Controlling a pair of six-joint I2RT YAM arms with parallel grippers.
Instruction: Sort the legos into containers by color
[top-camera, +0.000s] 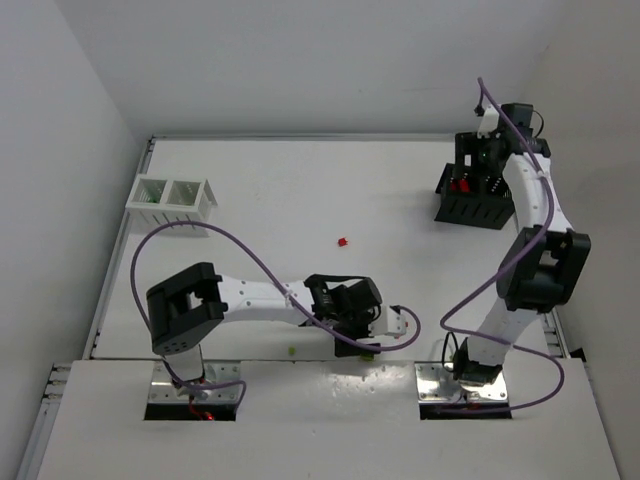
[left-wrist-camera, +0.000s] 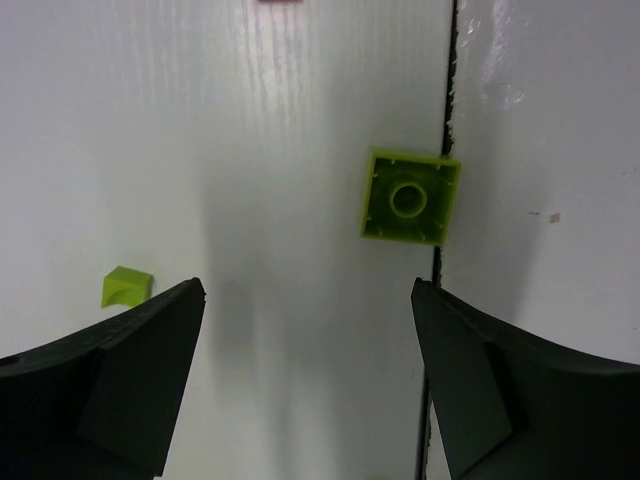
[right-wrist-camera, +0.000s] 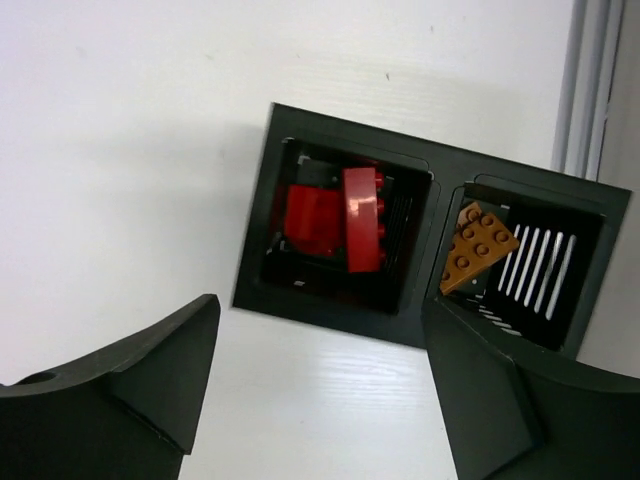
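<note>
1. Across the white desk (top-camera: 300, 190) only a few loose pieces show, so I'd say the sorting is well along but not finished.
2. Over at the far right corner, the right arm (top-camera: 535, 215) hangs above the black bin (top-camera: 470, 212). The right jaws stand wide apart over its near wall with nothing between them.
3. Down along the near edge lies the left arm (top-camera: 260, 295). The left jaws are spread wide too, empty, and pointing down at the desk.
4. That black bin is sorted by colour, one colour in each compartment.
5. The white bin (top-camera: 170, 212) sits far left, well apart from both arms. It looks greenish inside, but what it holds is too small to tell.
6. Red bricks (right-wrist-camera: 335, 220) are piled in one black compartment, and an orange wedge plate (right-wrist-camera: 478, 245) leans in the other.
7. A yellow-green square brick (left-wrist-camera: 408, 198) lies on the desk ahead of the left jaws, right against a panel seam. It looks like the next pick.
8. A smaller yellow-green bit (left-wrist-camera: 125, 285) sits just beside one finger, and a tiny red piece (top-camera: 342, 241) lies alone mid-desk. At least three pieces are left.
</note>
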